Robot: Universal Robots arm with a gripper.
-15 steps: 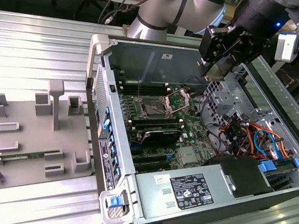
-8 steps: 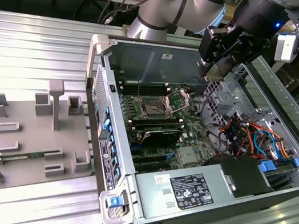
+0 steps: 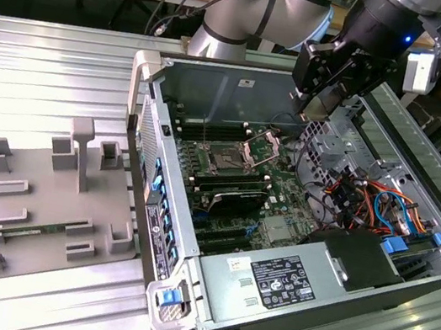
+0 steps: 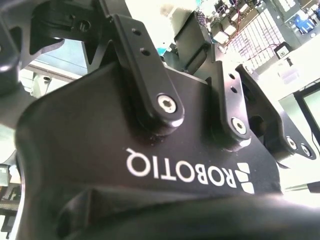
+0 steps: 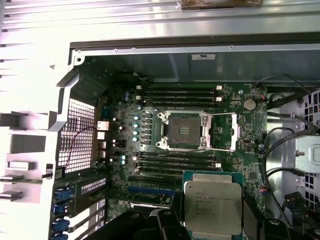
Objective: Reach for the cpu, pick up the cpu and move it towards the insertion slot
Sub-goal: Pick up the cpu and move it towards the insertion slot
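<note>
We see the gripper [image 3: 321, 106] hanging above the open computer case [image 3: 243, 84], near the case's far wall and toward the exterior view's right. Its black fingers [image 5: 252, 217] are clamped on the cpu [image 5: 213, 206], a flat square chip with a silvery top and a thin teal-edged rim, which shows in the first wrist view held flat between the dark finger shapes on either side. In the exterior view the chip [image 3: 318, 104] appears as a pale patch at the fingertips, lifted clear of the board below.

In the second wrist view we see the gripper's black body [image 4: 150, 150] up close, with its linkage bars and bolts (white lettering runs across it, upside down).

Below the chip lies the green circuit board [image 5: 245, 125]. The insertion slot [image 5: 182, 131] sits near the middle of that board, a dark square socket inside a shiny metal frame, its hinged bracket [image 5: 222, 131] swung open beside it. The chip is apart from the socket, with a row of long black memory slots [image 5: 177, 165] between them. In the exterior view the socket [image 3: 228, 163] lies to the left of and nearer than the gripper.

On the ribbed metal table [image 3: 50, 67], at the exterior view's left and just beside the case, stands a grey plastic tray [image 3: 43, 202] with upright blocks and rectangular recesses.
</note>
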